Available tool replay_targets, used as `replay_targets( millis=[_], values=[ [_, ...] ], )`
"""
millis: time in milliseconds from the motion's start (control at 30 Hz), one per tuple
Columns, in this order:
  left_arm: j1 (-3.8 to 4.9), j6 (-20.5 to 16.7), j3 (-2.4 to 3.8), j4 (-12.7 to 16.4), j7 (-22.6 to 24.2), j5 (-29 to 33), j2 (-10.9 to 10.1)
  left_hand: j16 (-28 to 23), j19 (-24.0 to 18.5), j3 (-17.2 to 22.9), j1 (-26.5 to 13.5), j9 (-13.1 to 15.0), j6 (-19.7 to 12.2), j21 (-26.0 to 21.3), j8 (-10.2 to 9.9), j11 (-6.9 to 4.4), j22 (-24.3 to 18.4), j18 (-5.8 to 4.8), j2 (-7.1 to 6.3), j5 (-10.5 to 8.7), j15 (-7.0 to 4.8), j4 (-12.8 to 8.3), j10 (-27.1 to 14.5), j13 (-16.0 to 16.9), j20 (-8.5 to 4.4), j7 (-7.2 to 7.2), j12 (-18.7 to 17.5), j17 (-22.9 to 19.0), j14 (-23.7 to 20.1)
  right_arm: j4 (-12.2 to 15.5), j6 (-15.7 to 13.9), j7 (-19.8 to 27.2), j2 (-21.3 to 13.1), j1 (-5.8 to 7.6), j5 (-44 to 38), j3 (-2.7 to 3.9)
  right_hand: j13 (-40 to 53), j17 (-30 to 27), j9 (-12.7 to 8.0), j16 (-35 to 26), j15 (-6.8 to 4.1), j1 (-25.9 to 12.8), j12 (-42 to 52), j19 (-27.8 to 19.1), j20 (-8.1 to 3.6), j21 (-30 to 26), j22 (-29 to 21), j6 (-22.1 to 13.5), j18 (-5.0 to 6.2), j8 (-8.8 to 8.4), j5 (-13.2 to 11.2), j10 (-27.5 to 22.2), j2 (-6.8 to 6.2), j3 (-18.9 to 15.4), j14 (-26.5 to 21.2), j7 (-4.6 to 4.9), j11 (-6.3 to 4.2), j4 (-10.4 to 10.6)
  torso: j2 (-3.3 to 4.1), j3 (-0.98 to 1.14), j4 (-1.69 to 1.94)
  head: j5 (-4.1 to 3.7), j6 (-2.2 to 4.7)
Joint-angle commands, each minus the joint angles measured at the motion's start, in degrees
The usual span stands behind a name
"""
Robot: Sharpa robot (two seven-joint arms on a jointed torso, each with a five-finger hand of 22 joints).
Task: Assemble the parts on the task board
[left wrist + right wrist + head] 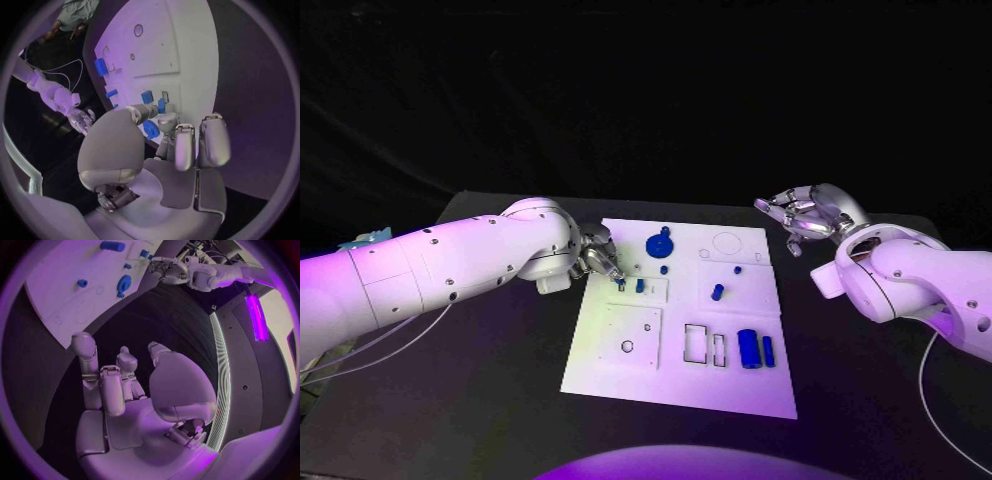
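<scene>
Black table (473, 400), dark backdrop behind; glowing purple light strip (256, 315) on a wall

Left hand (599, 257) fingers curled low; right hand (800, 219) raised, empty.

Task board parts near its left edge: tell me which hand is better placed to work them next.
Left. The left hand has its fingers at the small blue parts there; the right hand hangs off the task board, holding nothing.

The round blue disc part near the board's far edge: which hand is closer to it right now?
Left. The left hand sits at the task board's left edge beside the blue disc; the right hand hovers off the board's far right corner.
</scene>
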Motion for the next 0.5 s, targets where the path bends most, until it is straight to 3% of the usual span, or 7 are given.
replay_targets(
  millis=[33, 233, 500],
  values=[
    [-0.06, 0.48, 0.03, 0.08, -0.49, -1.93, 0.27, 0.17, 0.41, 9.59, -0.64, 3.99, 0.92, 0.31, 0.45, -0.04, 0.36, -0.72, 0.12, 0.27, -0.31, -9.27, 0.38, 0.22, 0.04, -0.86, 0.31, 8.71, 4.55, 0.02, 0.60, 0.31, 0.01, -0.06, -0.13, 0.01, -0.05, 3.52, -0.09, -0.29, -0.37, 0.37, 0.24, -0.03, -0.28, -0.29, -0.05, -0.34, 0.58, 0.24, 0.54, -0.46, 0.40, -0.37, 2.98, 0.00, -0.04, -0.13, 0.02, 0.04, -0.10, -0.02, -0.12],
    [-0.10, 0.61, 0.02, -0.14, -0.84, -2.33, 0.72, 0.19, 0.45, 9.62, -0.78, 4.00, 0.96, 0.35, 0.58, -0.09, 0.42, -0.73, 0.08, 0.34, -0.35, -9.28, 0.47, 0.27, 0.01, -0.91, 0.38, 8.73, 4.56, -0.03, 0.60, 0.33, 0.05, -0.13, -0.13, 0.01, -0.05, 3.52, -0.09, -0.29, -0.37, 0.37, 0.24, -0.03, -0.28, -0.29, -0.05, -0.34, 0.58, 0.24, 0.54, -0.46, 0.40, -0.37, 2.98, 0.00, -0.04, -0.13, -0.05, 0.07, 0.03, -0.01, -0.23],
    [-0.11, 1.98, 0.02, -0.18, -1.35, -2.58, 0.88, 0.23, 0.51, 9.65, -0.94, 4.01, 1.03, 0.42, 0.75, -0.15, 0.57, -0.76, 0.02, 0.41, -0.40, -9.31, 0.58, 0.35, -0.01, -0.98, 0.47, 8.80, 4.58, -0.04, 0.58, 0.33, 0.00, -0.19, -0.13, 0.01, -0.05, 3.52, -0.09, -0.29, -0.37, 0.37, 0.24, -0.03, -0.28, -0.29, -0.05, -0.34, 0.58, 0.24, 0.54, -0.46, 0.40, -0.37, 2.98, 0.00, -0.04, -0.13, -0.05, 0.07, -0.07, 0.02, -0.33]
  ],
)
